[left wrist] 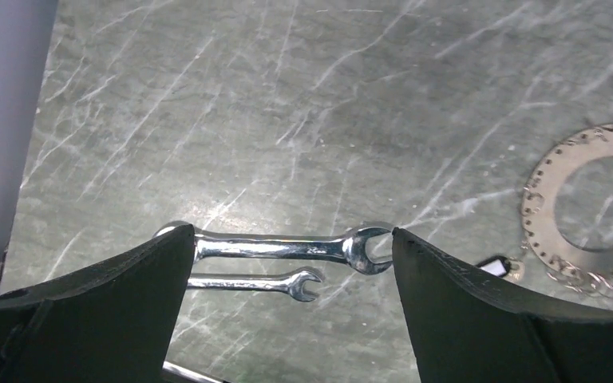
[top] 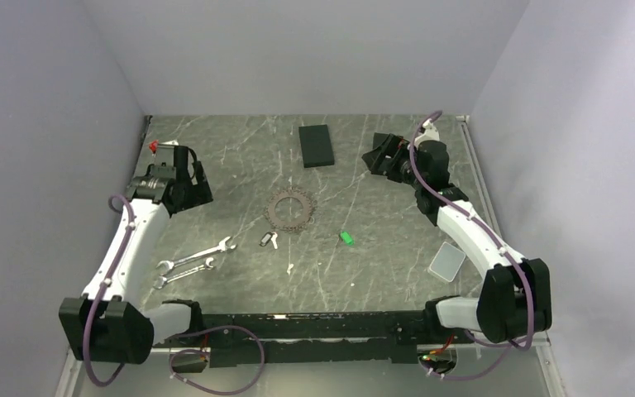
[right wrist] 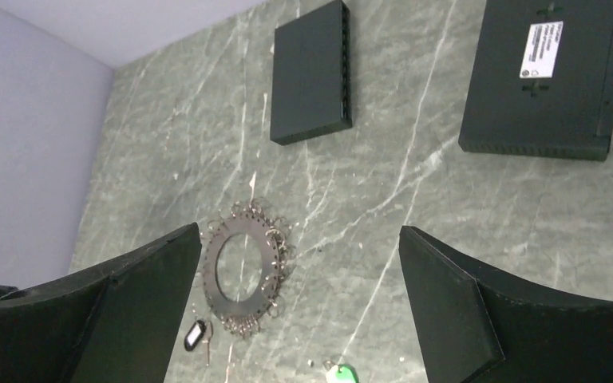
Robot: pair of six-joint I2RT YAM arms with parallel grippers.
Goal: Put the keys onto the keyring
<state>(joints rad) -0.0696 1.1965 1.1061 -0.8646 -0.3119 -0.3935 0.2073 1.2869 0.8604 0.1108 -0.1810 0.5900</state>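
Observation:
The keyring (top: 274,212), a dark toothed ring hung with small split rings, lies flat mid-table. It also shows in the left wrist view (left wrist: 543,187) and the right wrist view (right wrist: 272,259). A key with a black tag (top: 269,240) lies just in front of the keyring. A key with a green tag (top: 346,238) lies to its right. A small bare key (top: 290,268) lies nearer the arms. My left gripper (top: 197,184) hovers open and empty at the far left. My right gripper (top: 378,157) hovers open and empty at the back, right of centre.
Two chrome wrenches (top: 194,263) lie side by side at front left and show between my left fingers (left wrist: 279,247). A flat black box (top: 316,145) lies at the back. A second labelled black box (right wrist: 547,76) lies near it. A clear plastic case (top: 447,261) lies at right.

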